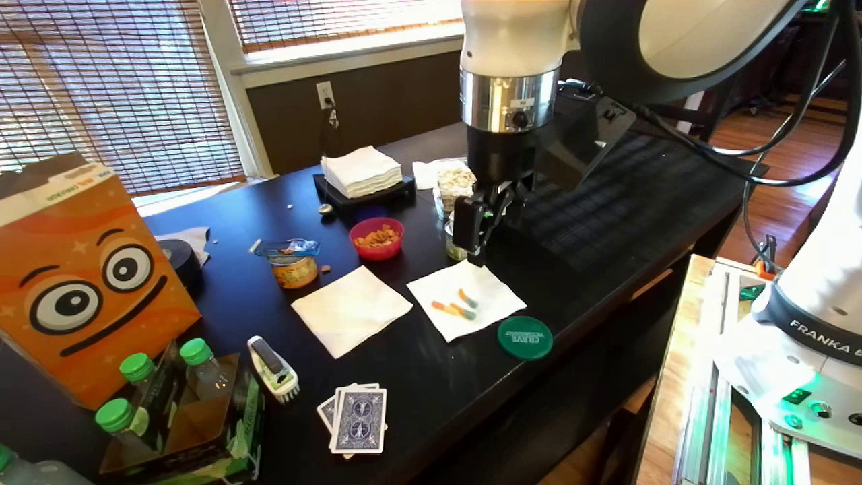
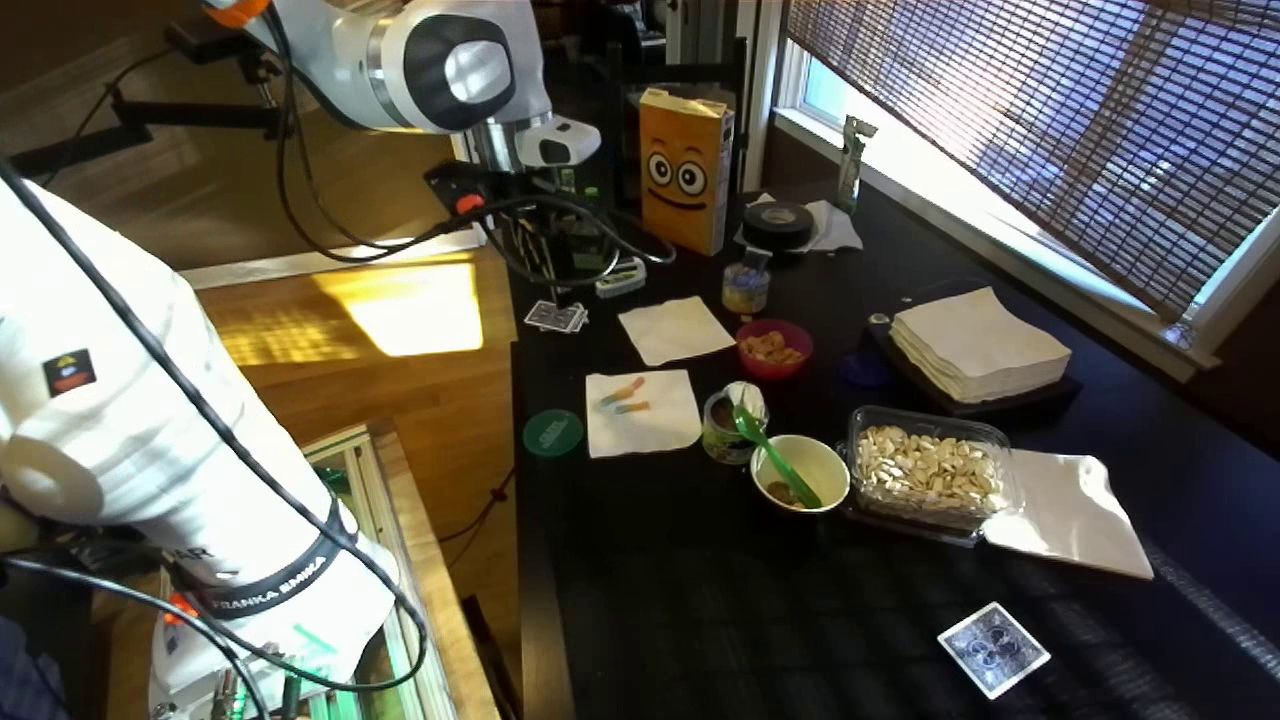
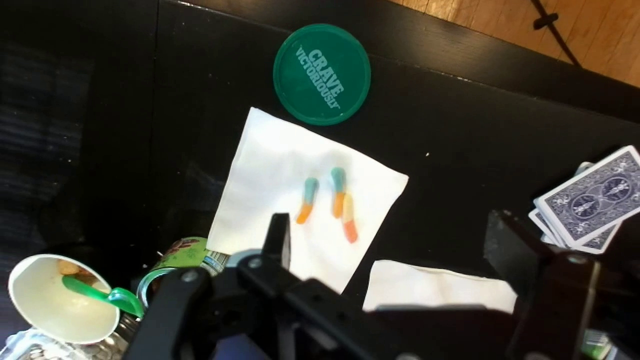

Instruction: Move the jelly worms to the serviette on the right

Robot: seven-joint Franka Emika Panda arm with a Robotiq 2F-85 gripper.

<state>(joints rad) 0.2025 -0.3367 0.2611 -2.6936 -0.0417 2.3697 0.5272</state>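
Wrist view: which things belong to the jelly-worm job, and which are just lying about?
Job: gripper, jelly worms, white serviette beneath them, second napkin.
Lying about: green lid, playing cards, pale cup, green spoon.

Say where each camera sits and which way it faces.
Wrist view: on the wrist, facing down at the jelly worms; gripper shows.
In an exterior view: raised near the cereal box, facing across the black table; arm, base, gripper show.
In an exterior view: raised near the lone playing card, facing the cereal box; arm and base show.
Both exterior views share the cereal box and window blinds.
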